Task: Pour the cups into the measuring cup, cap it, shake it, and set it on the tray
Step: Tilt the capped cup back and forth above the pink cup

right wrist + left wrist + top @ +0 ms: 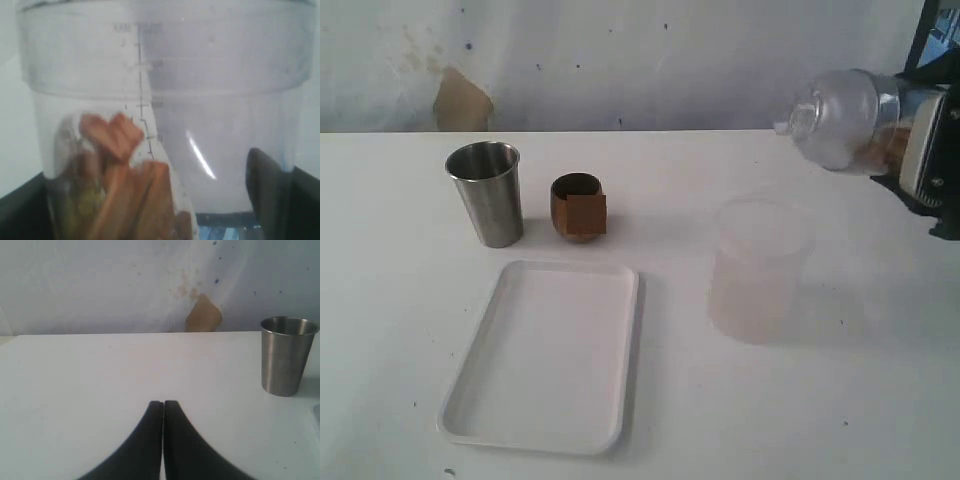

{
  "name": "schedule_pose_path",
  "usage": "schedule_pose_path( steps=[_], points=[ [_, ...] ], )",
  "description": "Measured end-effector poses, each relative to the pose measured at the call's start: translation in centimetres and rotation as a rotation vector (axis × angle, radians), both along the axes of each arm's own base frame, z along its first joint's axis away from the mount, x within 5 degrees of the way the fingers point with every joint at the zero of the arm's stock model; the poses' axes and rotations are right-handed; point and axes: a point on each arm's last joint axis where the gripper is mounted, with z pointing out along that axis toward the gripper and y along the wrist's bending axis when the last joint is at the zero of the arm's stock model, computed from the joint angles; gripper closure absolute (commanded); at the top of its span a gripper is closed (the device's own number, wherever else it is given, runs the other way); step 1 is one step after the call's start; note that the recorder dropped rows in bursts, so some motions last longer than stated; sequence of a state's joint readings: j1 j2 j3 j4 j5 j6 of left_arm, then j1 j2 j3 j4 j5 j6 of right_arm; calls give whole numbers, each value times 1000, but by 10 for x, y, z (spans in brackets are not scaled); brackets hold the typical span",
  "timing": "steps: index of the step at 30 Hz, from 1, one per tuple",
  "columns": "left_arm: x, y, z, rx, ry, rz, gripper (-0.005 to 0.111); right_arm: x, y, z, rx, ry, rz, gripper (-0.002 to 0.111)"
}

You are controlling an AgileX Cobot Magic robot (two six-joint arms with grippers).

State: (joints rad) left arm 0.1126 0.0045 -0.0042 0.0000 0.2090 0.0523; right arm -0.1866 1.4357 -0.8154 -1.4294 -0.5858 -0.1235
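Nearest, the tray (pixel 545 360) lies flat on the desk (pixel 400 300). Behind it the tumbler (pixel 488 195) and brown cup (pixel 578 207) stand, with the left hand (pixel 163 415) clenched on nothing nearby. Farthest, the capped measuring cup (pixel 850 120) is grasped sideways aloft by the right hand (pixel 912 150); light, stiff, slick plastic is judged, with loose brown pieces (pixel 125 190) inside, best gripped mid-wall

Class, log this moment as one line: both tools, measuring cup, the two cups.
right tool: grips capped measuring cup, tipped sideways, aloft | left tool: shut, holds nothing | steel tumbler, wooden cup: upright beyond tray
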Motion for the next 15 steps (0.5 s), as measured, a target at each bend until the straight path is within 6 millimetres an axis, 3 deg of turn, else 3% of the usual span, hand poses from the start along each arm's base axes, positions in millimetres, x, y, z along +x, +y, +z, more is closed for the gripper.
schedule_pose_path(
  steps=[8, 15],
  points=[
    [0, 0, 0, 0, 0, 0, 106, -12, -7, -3, -171, 21, -39, 108],
    [0, 0, 0, 0, 0, 0, 106, -21, 5, -7, -332, 25, 12, 108]
  ],
)
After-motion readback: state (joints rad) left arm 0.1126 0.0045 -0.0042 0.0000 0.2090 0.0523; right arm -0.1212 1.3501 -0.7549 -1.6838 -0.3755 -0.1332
